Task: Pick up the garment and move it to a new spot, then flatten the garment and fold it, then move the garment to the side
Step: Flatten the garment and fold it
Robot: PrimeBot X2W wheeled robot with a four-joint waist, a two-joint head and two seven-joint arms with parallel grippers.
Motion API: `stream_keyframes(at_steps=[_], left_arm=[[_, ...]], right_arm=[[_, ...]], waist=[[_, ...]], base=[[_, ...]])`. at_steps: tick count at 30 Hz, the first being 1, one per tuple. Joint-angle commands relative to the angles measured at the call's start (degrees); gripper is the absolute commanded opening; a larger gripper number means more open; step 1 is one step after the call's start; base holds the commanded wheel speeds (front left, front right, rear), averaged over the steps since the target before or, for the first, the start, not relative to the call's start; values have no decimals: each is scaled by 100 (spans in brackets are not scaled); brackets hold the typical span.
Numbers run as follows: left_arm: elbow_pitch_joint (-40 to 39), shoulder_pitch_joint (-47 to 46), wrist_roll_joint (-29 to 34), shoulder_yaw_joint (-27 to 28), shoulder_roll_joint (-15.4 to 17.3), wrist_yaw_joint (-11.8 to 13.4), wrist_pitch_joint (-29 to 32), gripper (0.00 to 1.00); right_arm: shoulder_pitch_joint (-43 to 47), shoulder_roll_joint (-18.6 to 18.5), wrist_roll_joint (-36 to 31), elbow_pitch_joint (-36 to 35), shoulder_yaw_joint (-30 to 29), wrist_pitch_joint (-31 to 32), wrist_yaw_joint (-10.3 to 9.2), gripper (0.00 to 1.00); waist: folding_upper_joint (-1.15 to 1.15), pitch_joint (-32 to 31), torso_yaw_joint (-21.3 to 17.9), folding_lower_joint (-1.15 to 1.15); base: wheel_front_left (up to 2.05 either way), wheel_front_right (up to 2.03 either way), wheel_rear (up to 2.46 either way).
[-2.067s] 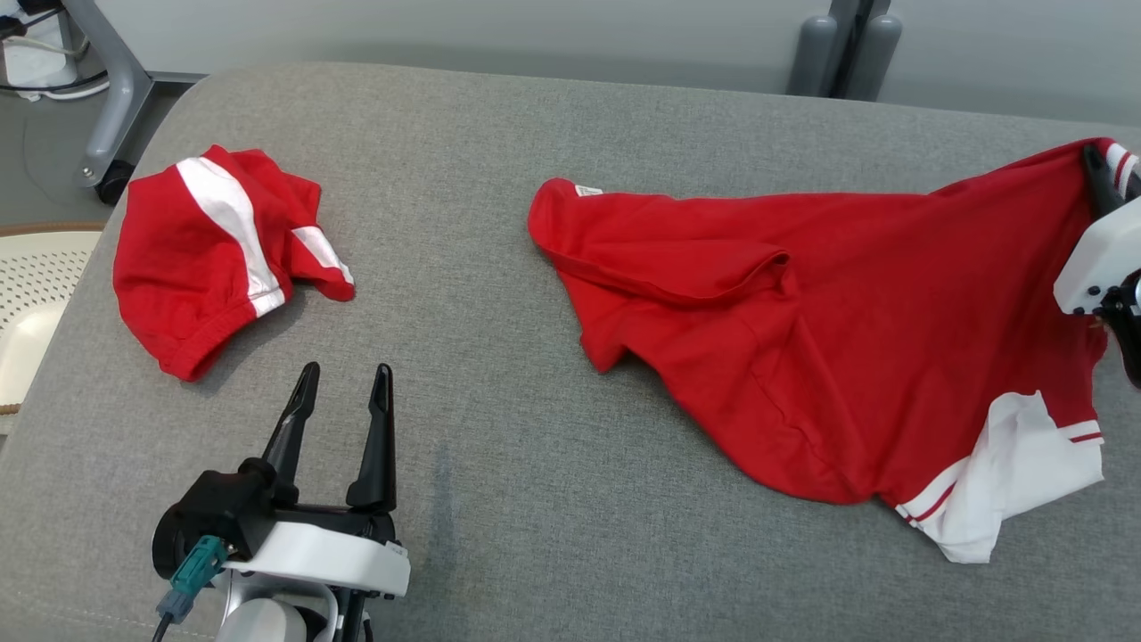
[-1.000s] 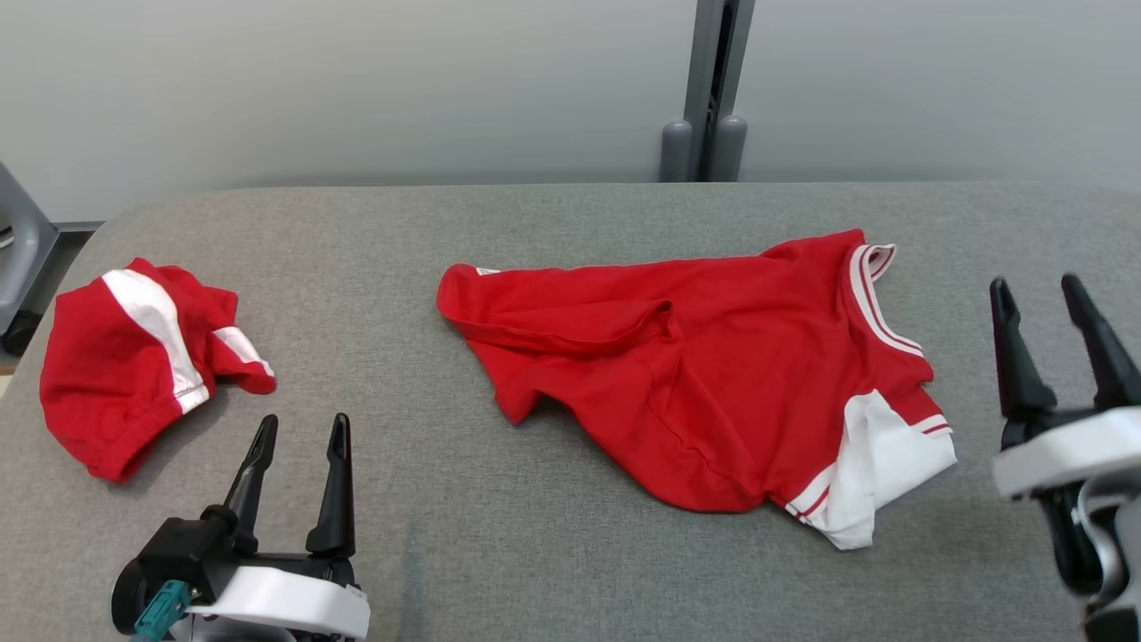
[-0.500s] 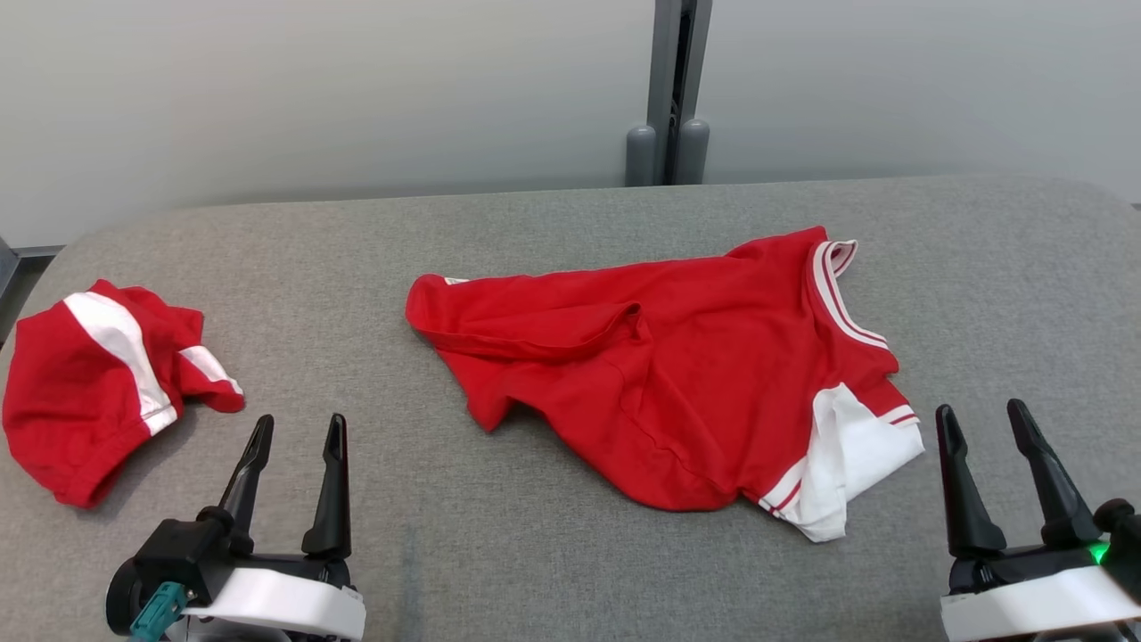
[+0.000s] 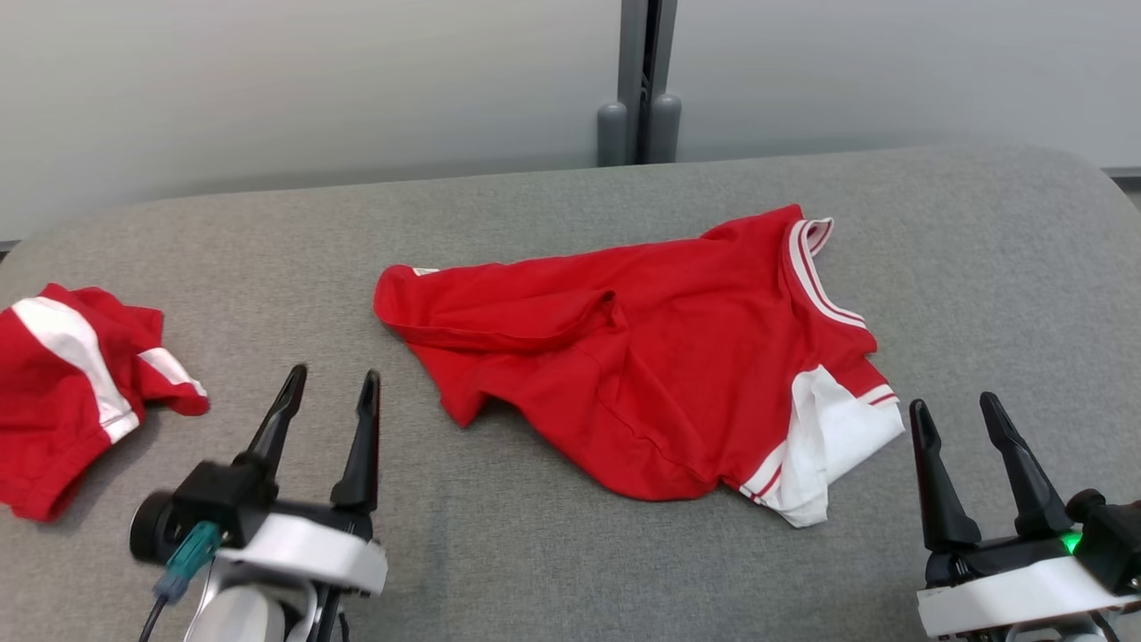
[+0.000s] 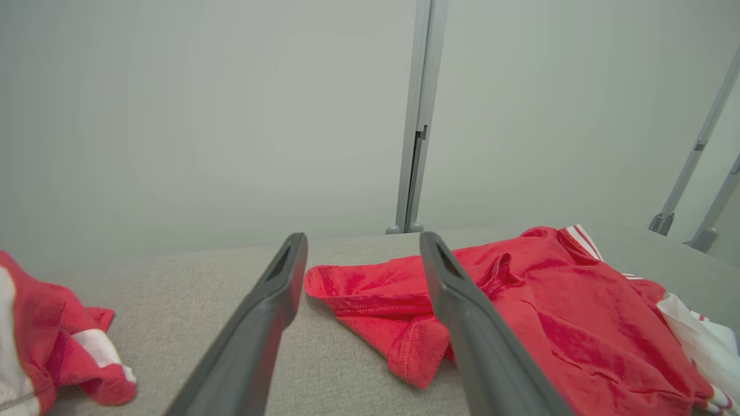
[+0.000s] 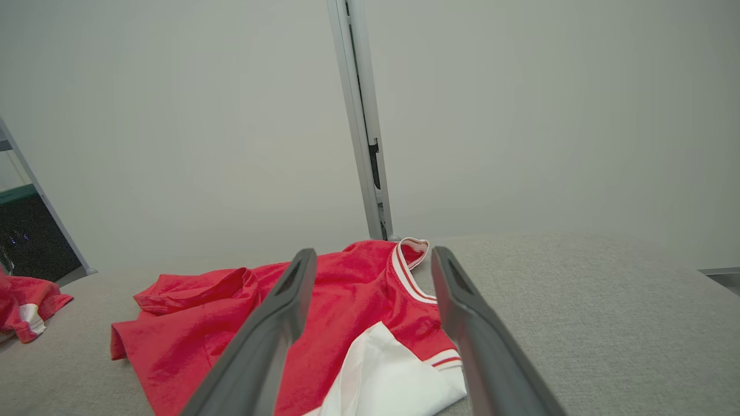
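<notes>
The garment point(image 4: 651, 357), a red shirt with a white sleeve and striped trim, lies crumpled and partly spread in the middle of the grey padded table point(image 4: 535, 553). My left gripper point(image 4: 334, 374) is open at the lower left, a short way from the shirt's left hem, holding nothing. In the left wrist view its fingers point(image 5: 363, 240) frame that hem of the shirt point(image 5: 549, 300). Open and empty as well, my right gripper point(image 4: 954, 406) stands at the lower right, just right of the white sleeve. The right wrist view has the shirt point(image 6: 347, 289) ahead of the right gripper point(image 6: 373, 254).
A second red and white garment point(image 4: 62, 392) lies bunched at the table's left edge; it is also visible as a red bundle point(image 5: 46, 323) and a red bundle point(image 6: 23, 294). A grey post point(image 4: 637, 80) and pale wall stand behind the table. Bare grey surface lies in front of the shirt.
The head camera has swung right. My right gripper has let go of the shirt's collar and drawn back to the lower right. The left gripper has edged forward a little.
</notes>
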Motion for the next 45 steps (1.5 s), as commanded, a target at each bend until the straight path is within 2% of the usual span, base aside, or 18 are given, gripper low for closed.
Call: stream_keyframes(at_steps=[1,9,15,28,30,31,32,35,39,45], left_arm=[[110,-308,126,-128,82,-42,-11,100],[1108,-1664,286,-960,272,-111,13,100],[1921,-2532,110,-1649,388,-109,73,100],[3515,-3405,-424,-2583,669,-112,108,100],[3742,-3504,-520,-2651,697,-112,105,47],[3860,-3548,-554,-2715,685,-112,122,7],[3955,-3591,-574,-2785,672,-112,123,0],[4169,-3765,-652,-2925,683,-112,76,0],[4053,-3866,-807,-2909,645,-113,-2,0],[3151,-3488,-838,-2651,717,-77,-13,0]], right_arm=[[-90,-13,16,62,41,-1,2,100],[-338,20,95,237,116,-1,2,100],[-491,70,148,347,164,-2,2,100],[-718,130,206,443,183,-2,2,100],[-739,135,215,433,194,-2,2,100],[-744,137,213,431,197,-2,2,100],[-753,136,208,425,188,-2,2,100],[-785,128,171,393,169,-2,2,100],[-664,104,141,368,99,-2,2,100],[-472,83,155,412,58,-2,2,100]], waist=[[0,100,-102,0],[0,476,-514,0],[0,741,-874,0],[0,1069,-1349,0],[0,1112,-1387,0],[0,1128,-1398,0],[0,1147,-1401,0],[0,1157,-1377,0],[0,1057,-1191,0],[0,736,-718,0]], base=[[0,0,0],[0,0,0],[0,0,0],[0,0,0],[0,0,0],[0,0,0],[0,0,0],[0,0,0],[0,0,0],[0,0,0]])
